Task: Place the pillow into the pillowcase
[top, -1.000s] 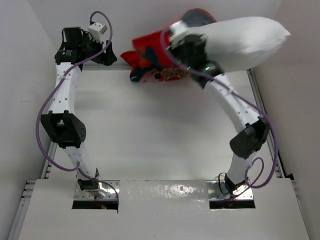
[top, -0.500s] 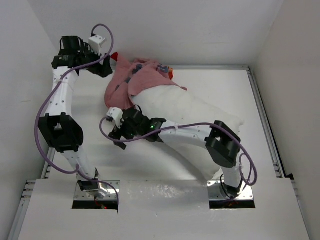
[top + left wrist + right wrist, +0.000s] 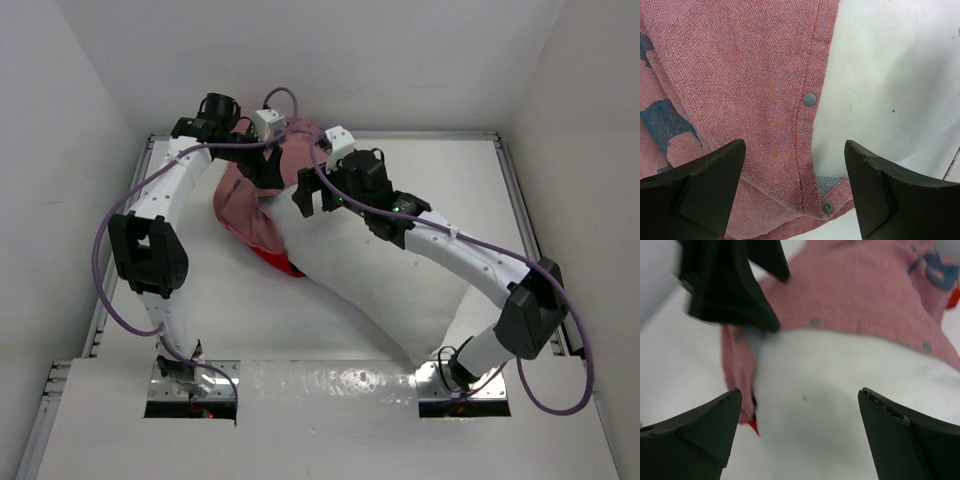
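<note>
The left tool [image 3: 794, 150] stands spread and holds nothing, right above the pink hem of the pillowcase [image 3: 740, 75]. Its wrist view shows two snap buttons [image 3: 810, 98] there. The pillow [image 3: 380, 280] lies on the counter [image 3: 230, 300], its far end meeting that hem. The right tool [image 3: 800, 395], also spread, hangs over this end. A dark part of the left arm [image 3: 725, 285] covers a corner of its view.

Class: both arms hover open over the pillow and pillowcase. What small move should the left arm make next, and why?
Probably lower the left gripper and close its jaws on the pillowcase hem, the snap-studded edge lying right between them. It is open and empty, as is the right gripper, and only the far end of the pillow looks covered.
</note>
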